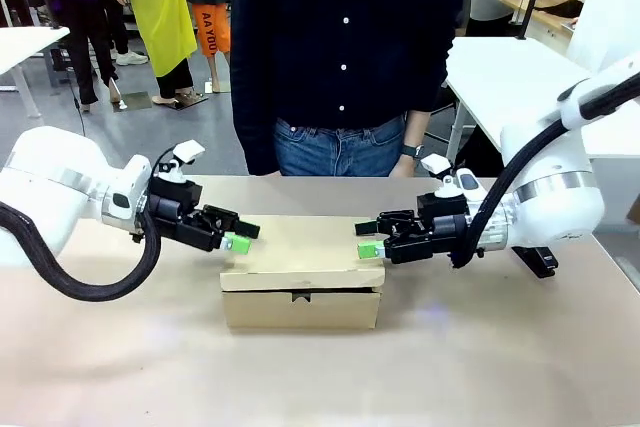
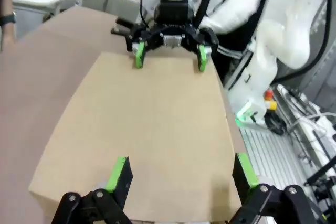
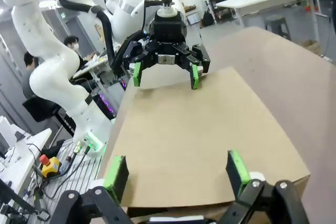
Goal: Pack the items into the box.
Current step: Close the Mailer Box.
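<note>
At the middle of the table [image 1: 120,367], the box [image 1: 300,282] is seen lying with its flap lid down over the top, and neither the pouch nor the knife can be made out anywhere, so whether they are already inside cannot be told. The left gripper [image 1: 238,239] is held at the left end of the lid and the right gripper [image 1: 368,250] at the right end, each with its jaws spread wide and nothing gripped; in the wrist views the green pads are seen hovering over the lid's edges, and whether they touch the cardboard cannot be settled. The step in hand is judged to be the handling of the lid, either pressing it closed or lifting it. It would be done well if both ends were worked together and evenly, so that the thin cardboard is not twisted and the box is not pushed sideways across the table. Pressure should be kept light and straight down, near the outer corners, where the walls give support. The tuck slot at the front face should be watched, since a lid pushed askew could miss it. A person [image 1: 345,47] stands close behind the far edge, and sweeping moves toward that side are best avoided.
</note>
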Controlling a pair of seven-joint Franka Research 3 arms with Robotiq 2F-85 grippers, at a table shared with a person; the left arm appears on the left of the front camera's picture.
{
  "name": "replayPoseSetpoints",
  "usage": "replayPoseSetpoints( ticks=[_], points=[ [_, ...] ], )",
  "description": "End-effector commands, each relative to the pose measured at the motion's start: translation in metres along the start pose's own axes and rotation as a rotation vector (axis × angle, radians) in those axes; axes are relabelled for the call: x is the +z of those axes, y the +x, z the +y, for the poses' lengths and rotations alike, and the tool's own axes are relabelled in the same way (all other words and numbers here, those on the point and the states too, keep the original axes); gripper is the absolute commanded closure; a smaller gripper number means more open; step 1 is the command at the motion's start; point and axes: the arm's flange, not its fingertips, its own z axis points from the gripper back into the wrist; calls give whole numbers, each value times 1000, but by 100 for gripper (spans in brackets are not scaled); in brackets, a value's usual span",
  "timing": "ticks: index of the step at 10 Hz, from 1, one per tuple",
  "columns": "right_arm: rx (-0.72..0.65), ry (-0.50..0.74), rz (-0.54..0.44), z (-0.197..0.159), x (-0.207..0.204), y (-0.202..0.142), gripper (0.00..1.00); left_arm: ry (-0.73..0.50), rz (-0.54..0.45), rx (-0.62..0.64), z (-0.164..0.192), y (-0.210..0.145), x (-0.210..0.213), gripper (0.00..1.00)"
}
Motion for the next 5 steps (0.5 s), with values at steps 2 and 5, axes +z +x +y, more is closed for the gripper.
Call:
replayPoseSetpoints(
  ticks=[2,5],
  points=[
    [61,-32,109,-3,-9,-4,0,21,55,-102,-4,-7,-7,0],
    [120,-14,163,0,-12,-6,0,64,47,-94,-4,-6,-6,0]
  ],
)
